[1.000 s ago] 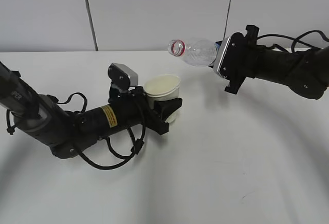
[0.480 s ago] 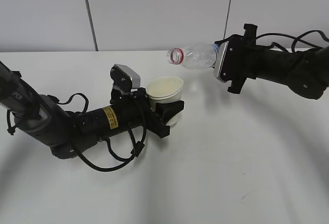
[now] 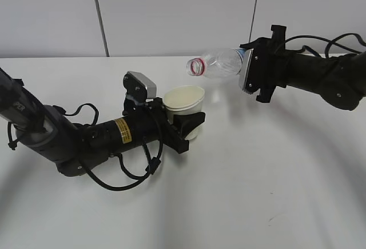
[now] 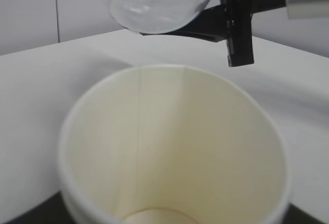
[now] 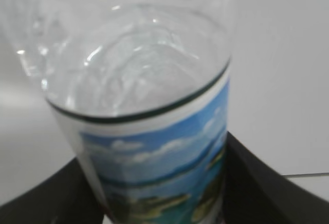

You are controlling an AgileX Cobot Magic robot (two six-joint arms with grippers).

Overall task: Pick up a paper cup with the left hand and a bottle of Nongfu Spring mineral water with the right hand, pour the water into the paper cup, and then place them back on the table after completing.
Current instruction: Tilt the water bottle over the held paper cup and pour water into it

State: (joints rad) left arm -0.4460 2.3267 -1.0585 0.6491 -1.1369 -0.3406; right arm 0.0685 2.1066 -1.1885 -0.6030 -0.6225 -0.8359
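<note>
Since a second ago the bottle (image 3: 220,64) has swung closer to level, its red-ringed open mouth now nearer the paper cup (image 3: 184,104), though still above and a little to the right of the cup's rim. The right gripper (image 3: 251,72) clasps the bottle around its labelled lower half; in the right wrist view the blue-and-green label (image 5: 164,172) sits between the dark jaws, and the bottle's base is cut off at the bottom edge. Whether any water lies inside is hard to make out through the clear ribbed plastic. The left gripper (image 3: 186,126) grips the cup, holding it tilted just off the table (image 3: 257,175); its dark jaw is in plain view in front of the cup wall. From the left wrist view the cup's cream interior (image 4: 175,152) looks dry, its bottom barely in frame, with the blurred bottle mouth overhead cropped by the top edge.
</note>
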